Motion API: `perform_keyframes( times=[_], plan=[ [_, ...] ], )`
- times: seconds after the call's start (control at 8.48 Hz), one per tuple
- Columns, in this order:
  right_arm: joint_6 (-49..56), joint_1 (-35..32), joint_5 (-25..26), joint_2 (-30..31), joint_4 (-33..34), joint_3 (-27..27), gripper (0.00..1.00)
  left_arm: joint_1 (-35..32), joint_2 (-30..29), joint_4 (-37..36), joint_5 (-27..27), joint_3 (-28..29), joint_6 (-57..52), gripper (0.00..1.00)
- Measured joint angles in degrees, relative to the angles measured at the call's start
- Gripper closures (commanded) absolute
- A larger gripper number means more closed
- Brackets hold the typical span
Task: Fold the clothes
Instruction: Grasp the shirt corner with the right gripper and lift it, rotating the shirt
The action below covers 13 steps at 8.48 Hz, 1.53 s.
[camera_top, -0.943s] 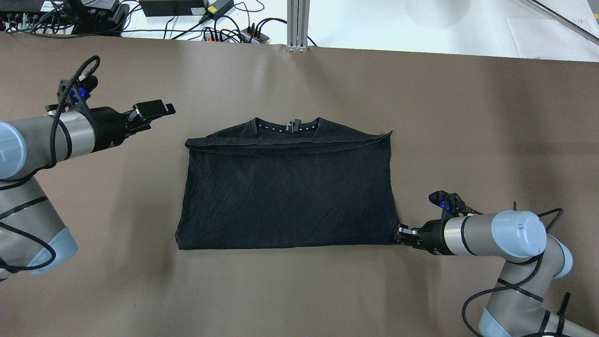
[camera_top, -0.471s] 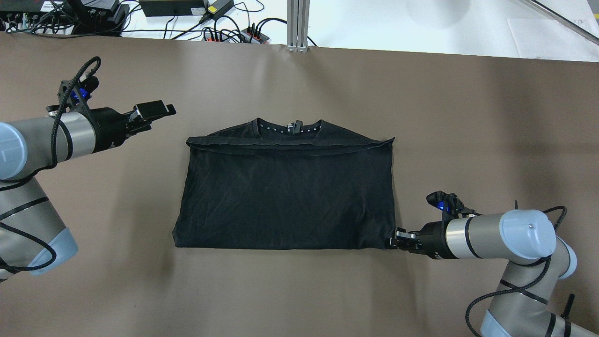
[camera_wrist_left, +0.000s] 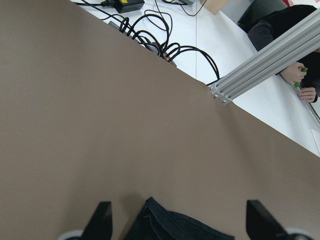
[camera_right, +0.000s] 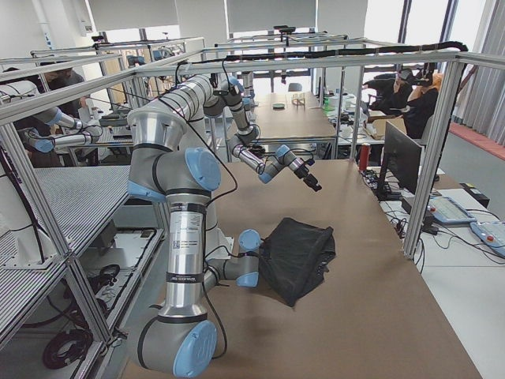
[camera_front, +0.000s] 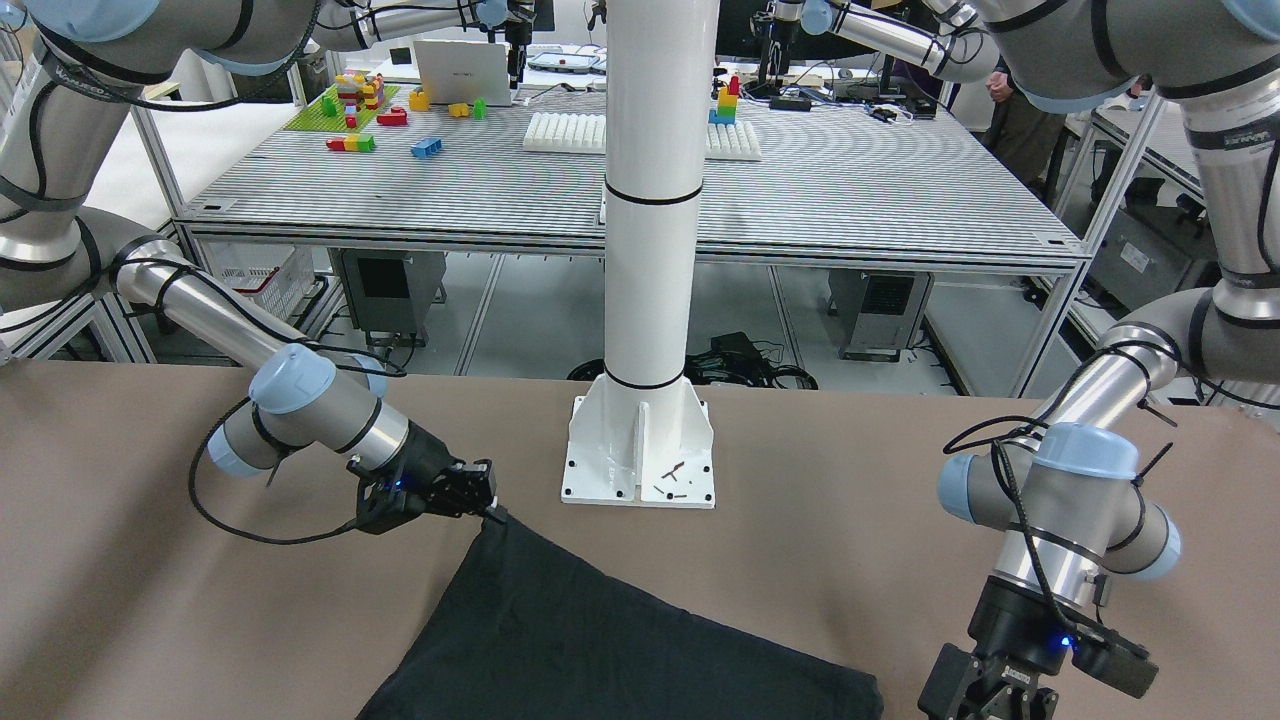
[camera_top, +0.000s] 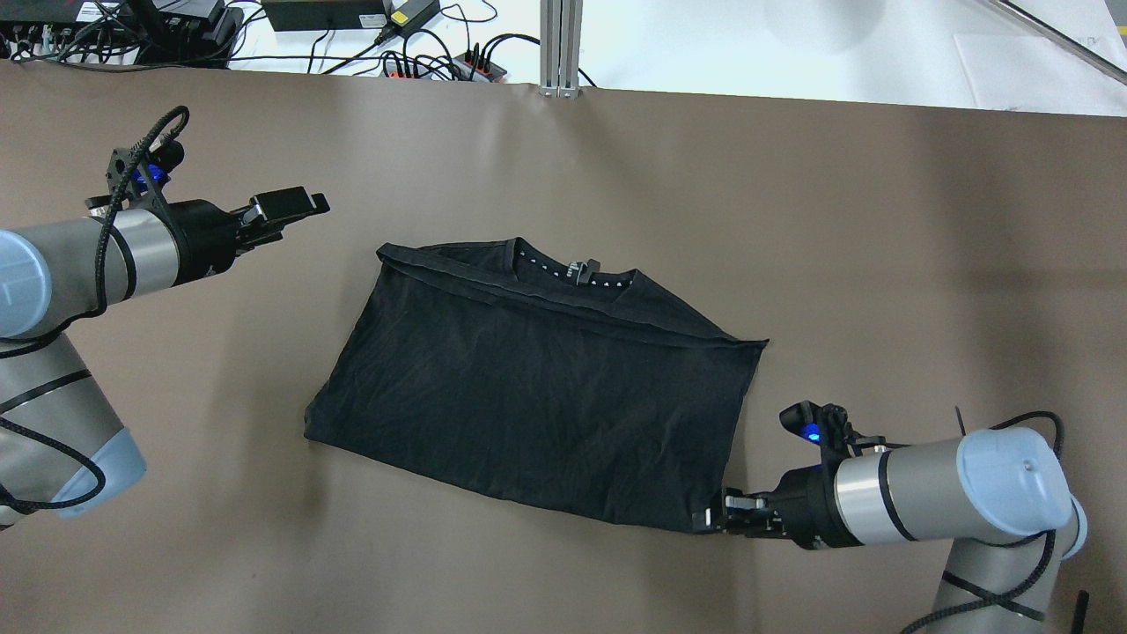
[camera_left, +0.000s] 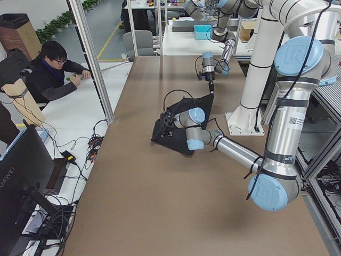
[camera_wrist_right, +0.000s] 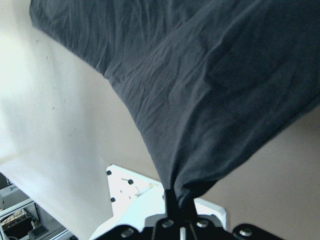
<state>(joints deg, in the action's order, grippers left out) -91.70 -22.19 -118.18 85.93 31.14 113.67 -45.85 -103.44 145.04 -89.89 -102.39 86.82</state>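
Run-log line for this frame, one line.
task: fold clothes | right claw: shut on black shirt near-right corner | left claw: open, clear of shirt | shirt: skewed on brown cover

clothes: black cloth, looking soft and matt, creasing finely all over; a stitched hem is running along its 12 o'clock edge.
table covering: brown sheet, lying smooth and matt, catching a faint sheen toward 12 o'clock.
right gripper: black matt housing, with small bright metal parts glinting on it.
left gripper: showing matt black nearly all over.
right arm: grey metal tube, shining with a satin finish.
joint cap: pale blue plastic, looking smooth and glossing slightly.
white pole: glossy white paint, reflecting light.
frame post: bare grooved aluminium, gleaming at 12 o'clock.
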Motion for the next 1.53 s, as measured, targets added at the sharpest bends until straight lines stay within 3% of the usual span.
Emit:
perform_keyframes(
  times=[0.12, 0.24, 0.47, 0.71, 1.18, 1.53],
  plan=[
    [0.0, 3.0, 0.9, -1.6, 0.0, 0.8, 0.61, 0.0, 0.0, 0.0, 0.4, 0.0, -0.1, 0.06],
    [0.0, 6.0, 2.7, -3.2, 0.3, 0.9, 0.06, 0.0, 0.0, -0.1, 0.6, 0.1, -0.2, 0.06],
    [0.6, 10.7, 9.6, -4.5, 0.5, 0.6, 0.06, 0.0, -0.1, -0.1, 0.7, 0.2, -0.2, 0.06],
    [2.3, 10.9, 13.2, -2.4, 0.2, 0.4, 0.06, 0.1, -0.1, -0.1, 0.6, 0.4, 0.2, 0.06],
    [4.5, 2.9, 13.3, -0.2, 0.9, 0.2, 0.06, 0.4, 0.9, -0.2, -3.6, 0.3, 1.6, 0.06],
    [4.6, -4.8, 13.6, -2.9, 5.8, 0.1, 0.06, 7.3, 3.0, -0.6, -2.7, 0.0, 5.1, 0.06]
  ],
)
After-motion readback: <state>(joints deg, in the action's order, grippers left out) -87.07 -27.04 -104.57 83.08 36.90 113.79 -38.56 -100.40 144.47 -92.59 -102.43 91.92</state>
